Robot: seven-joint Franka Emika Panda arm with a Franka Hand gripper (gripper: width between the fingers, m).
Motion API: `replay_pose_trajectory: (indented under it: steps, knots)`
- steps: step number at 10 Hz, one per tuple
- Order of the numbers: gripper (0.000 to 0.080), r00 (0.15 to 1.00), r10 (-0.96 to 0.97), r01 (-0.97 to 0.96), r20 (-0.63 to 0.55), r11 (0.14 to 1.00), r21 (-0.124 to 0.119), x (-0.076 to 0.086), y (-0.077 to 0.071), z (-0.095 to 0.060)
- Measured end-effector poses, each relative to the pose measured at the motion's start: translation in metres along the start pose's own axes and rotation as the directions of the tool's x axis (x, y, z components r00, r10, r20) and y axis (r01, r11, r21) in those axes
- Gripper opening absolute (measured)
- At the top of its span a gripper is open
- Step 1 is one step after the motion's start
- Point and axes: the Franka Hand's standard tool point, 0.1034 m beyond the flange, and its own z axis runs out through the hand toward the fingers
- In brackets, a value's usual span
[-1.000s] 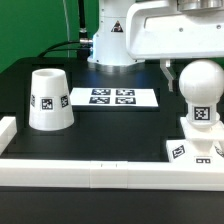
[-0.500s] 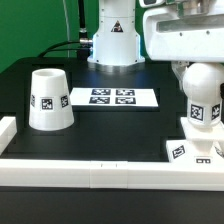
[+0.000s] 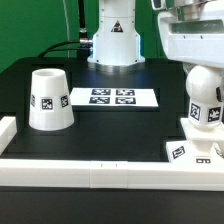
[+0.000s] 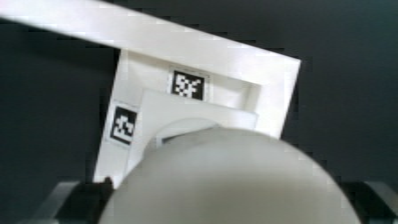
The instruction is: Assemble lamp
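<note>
The arm (image 3: 115, 38) is standing at the exterior view's 12 o'clock, and its white gripper (image 3: 198, 55) is hanging at about 2 o'clock, pointing straight down. The dark fingers (image 4: 75, 200) are sitting wide apart; whether they are clamping is unclear.

Exterior low, wrist close above bulb (image 4: 222, 172)

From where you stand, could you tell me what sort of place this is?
Most likely a robotics lab bench for assembly trials: a black table fenced by white rails, a flat marker board, and a tagged white lamp shade.
</note>
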Motion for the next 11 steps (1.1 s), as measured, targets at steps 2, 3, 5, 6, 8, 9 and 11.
replay_pose_trajectory:
  steps: [2,3,5,6,8,9,11]
  knots:
    - [0.0650,1.000,-0.011,0.011,0.003,1.000,0.001,-0.0016,-0.0001,0.0003]
    - [0.0685,0.998,-0.060,0.060,0.004,0.998,-0.001,-0.0013,0.0002,-0.0001]
    - [0.0695,0.962,-0.270,0.272,0.034,0.961,-0.056,0.0020,0.0066,-0.0038]
    - [0.0698,0.923,-0.383,0.384,0.039,0.922,-0.049,0.0027,0.0043,-0.0052]
    - [0.0698,0.872,-0.487,0.488,0.045,0.871,-0.046,0.0023,0.0049,-0.0044]
    - [0.0698,0.827,-0.560,0.562,0.049,0.826,-0.041,0.0024,0.0049,-0.0045]
    - [0.0698,0.727,-0.684,0.687,0.063,0.725,-0.045,0.0023,0.0066,-0.0045]
